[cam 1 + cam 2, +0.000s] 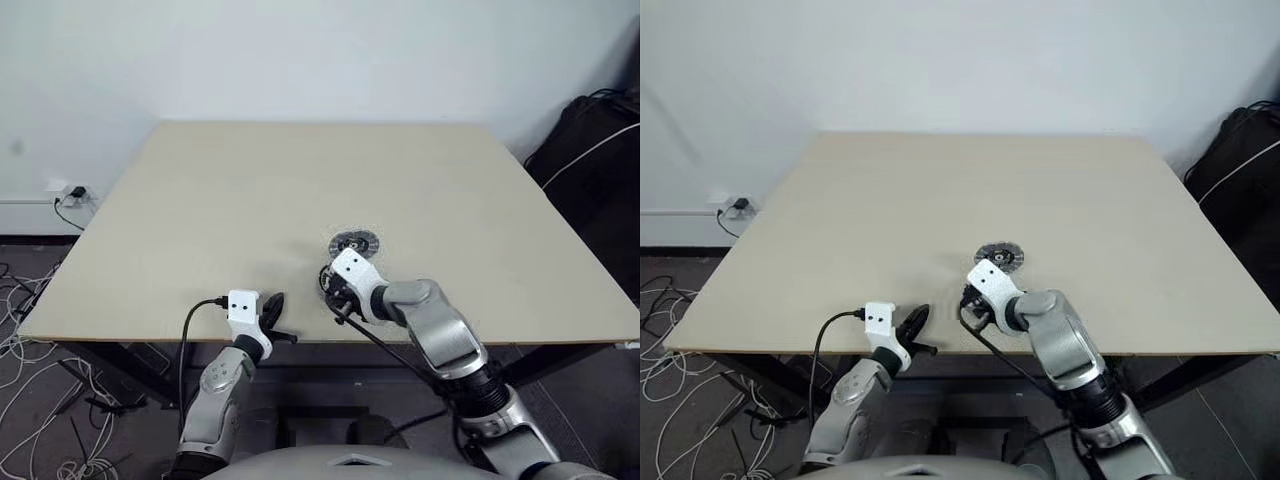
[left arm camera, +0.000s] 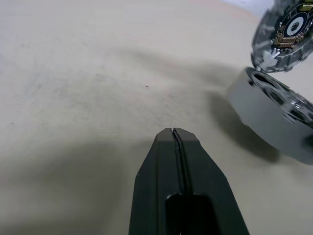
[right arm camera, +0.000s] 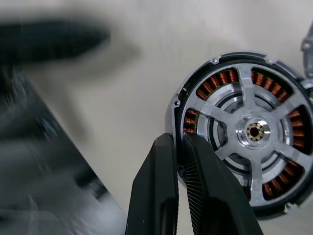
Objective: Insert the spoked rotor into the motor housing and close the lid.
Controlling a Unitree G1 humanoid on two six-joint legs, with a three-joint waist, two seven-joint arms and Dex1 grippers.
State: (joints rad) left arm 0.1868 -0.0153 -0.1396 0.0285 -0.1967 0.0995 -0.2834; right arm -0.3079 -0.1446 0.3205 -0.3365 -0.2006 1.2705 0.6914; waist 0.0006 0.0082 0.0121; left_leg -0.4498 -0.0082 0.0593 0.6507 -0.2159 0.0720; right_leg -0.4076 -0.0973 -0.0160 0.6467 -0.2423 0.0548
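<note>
My right gripper (image 3: 178, 139) is shut on the rim of the motor housing (image 3: 191, 122), a round disc with copper-brown windings. The spoked rotor (image 3: 254, 131) sits inside it, and the windings show between its silver spokes. In the head views this gripper (image 1: 332, 287) hangs just above the table near its front edge. In the left wrist view the housing (image 2: 286, 29) is lifted and tilted. The lid (image 1: 355, 243), a silver-grey disc with a dark centre, lies flat on the table just behind the right gripper. My left gripper (image 2: 174, 131) is shut on nothing, low over the front edge (image 1: 275, 312), left of the lid (image 2: 266, 115).
The beige table (image 1: 300, 180) stretches away to a white wall. A black bag (image 1: 595, 140) stands off the table's right side. Loose cables (image 1: 30, 400) lie on the floor at the left, below a wall socket (image 1: 72, 192).
</note>
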